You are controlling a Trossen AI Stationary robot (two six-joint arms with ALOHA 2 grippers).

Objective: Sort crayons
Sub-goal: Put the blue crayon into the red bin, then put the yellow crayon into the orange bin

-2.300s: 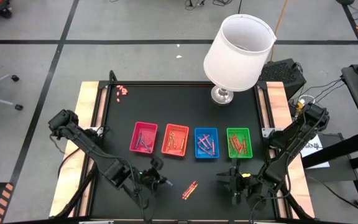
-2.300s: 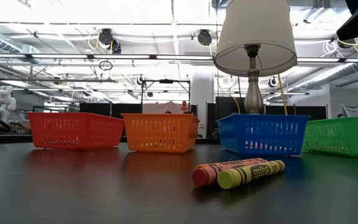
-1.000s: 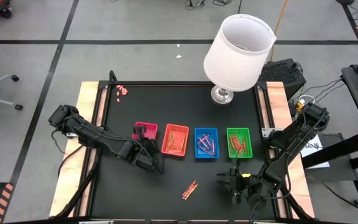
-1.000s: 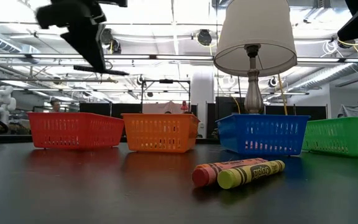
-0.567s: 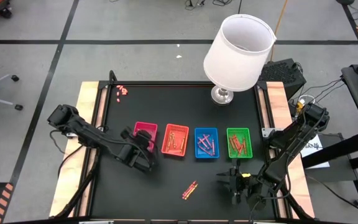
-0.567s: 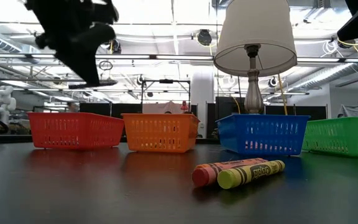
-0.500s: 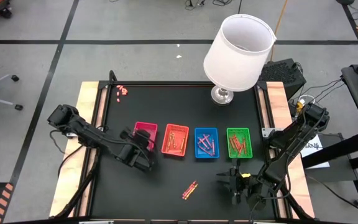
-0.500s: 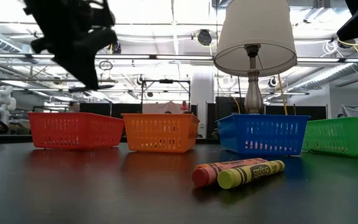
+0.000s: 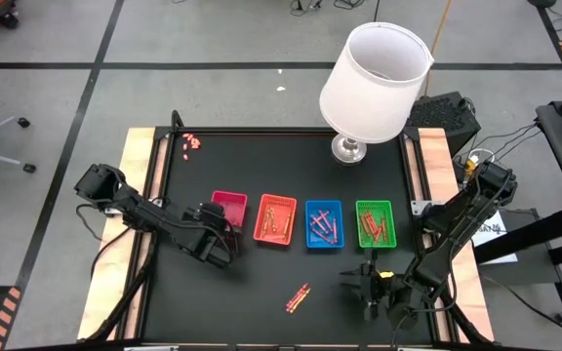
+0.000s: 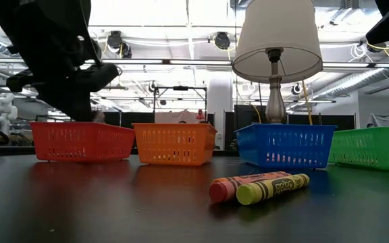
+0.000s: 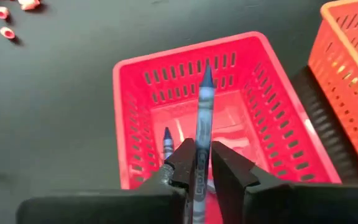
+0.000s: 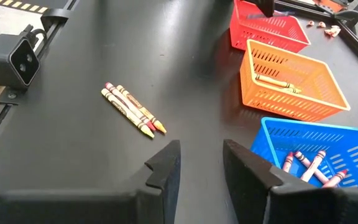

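Left gripper (image 11: 197, 163) pinching a blue paper-wrapped crayon (image 11: 202, 124) directly above the red slotted plastic basket (image 11: 135, 81) — long axis running straight out past the fingers, tip over the basket's far wall; release would likely drop it inside

Right gripper (image 12: 201, 163) parted, empty, near the table's front edge

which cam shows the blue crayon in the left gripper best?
Left wrist view: the blue crayon stands between the left gripper fingers over the red basket. In the high and low views the arm hides it; the right wrist view shows it only small, at the top edge.
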